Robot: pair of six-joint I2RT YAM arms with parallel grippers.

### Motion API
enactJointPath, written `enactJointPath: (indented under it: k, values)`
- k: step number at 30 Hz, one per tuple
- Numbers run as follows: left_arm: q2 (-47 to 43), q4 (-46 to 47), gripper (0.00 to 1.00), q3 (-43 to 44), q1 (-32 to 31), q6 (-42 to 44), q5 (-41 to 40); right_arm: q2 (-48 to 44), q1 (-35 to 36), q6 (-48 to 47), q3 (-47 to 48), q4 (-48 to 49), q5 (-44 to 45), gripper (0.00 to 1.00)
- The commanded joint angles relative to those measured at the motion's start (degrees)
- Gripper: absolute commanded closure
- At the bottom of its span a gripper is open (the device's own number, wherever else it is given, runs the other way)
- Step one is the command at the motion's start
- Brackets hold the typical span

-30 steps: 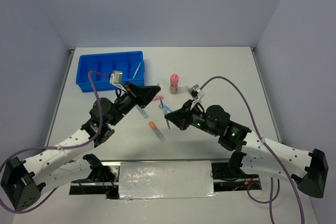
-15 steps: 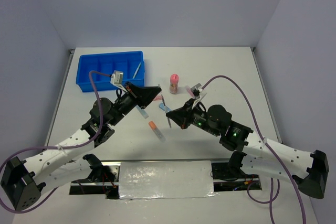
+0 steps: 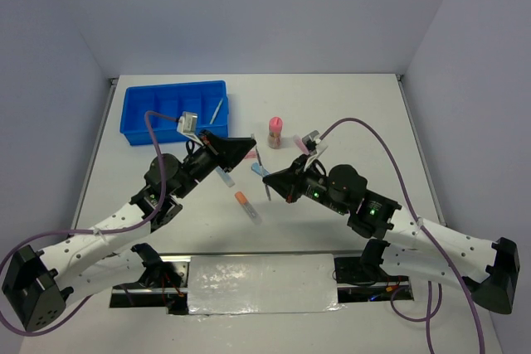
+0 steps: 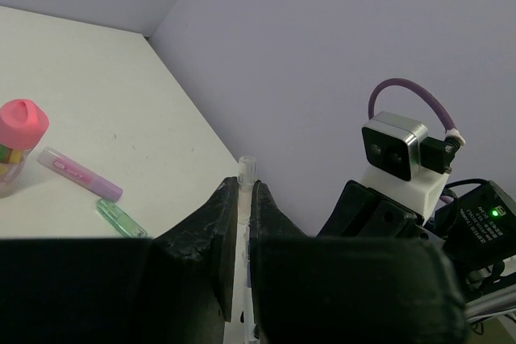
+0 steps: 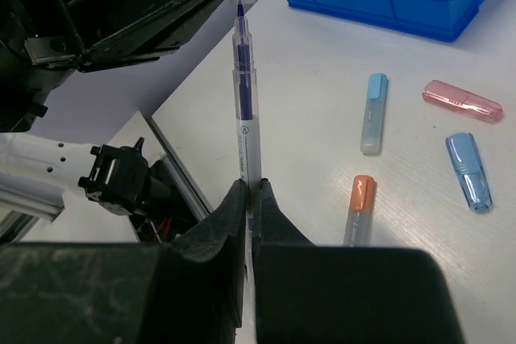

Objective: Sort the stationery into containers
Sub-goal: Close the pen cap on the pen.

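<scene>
Hardly anything has shifted over the last second: the right arm has eased slightly toward its own side, baring a little more of the blue marker (image 3: 260, 169) on the worktop (image 3: 357, 105) beneath it, and the left arm has nudged a touch the same way. Both hands meet in mid-air over the middle of the worktop. The right hand (image 5: 248, 195) is pinched narrow on the barrel of a clear pen (image 5: 243, 102) with dark blue ink, which stands straight out from its jaws toward the left hand (image 4: 244, 195). That hand is also closed tight, and a clear tube end pokes out between its fingers. This appears to be the separate cap of the same pen, so the left hand seems to grip only the cap and the right hand the pen. Such a hold reads as a cap being seated. The blue tray (image 3: 174, 109) sits at the back left, on the left arm's side and well apart from both hands. One thin pale pen (image 3: 217, 109) already lies in its rightmost compartment. Below the hands, loose on the worktop, lie an orange marker (image 5: 360, 207), a light blue marker (image 5: 372, 112) and a pink marker (image 5: 462, 101). A pink-capped cylinder (image 3: 275, 132) stands upright just behind them, and neither hand touches any of these.
</scene>
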Motion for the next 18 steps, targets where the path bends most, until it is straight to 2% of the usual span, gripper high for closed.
enactJointPath:
  k: [1,18]
  values:
    - [-0.01,3.66,1.0,-0.75,0.23,0.69,0.98,-0.05,0.47,-0.87,3.15,0.96,1.28,1.0]
    - [0.25,5.6,1.0,-2.07,0.23,-1.94,3.35,2.23,0.47,-1.57,5.96,0.96,4.52,1.0]
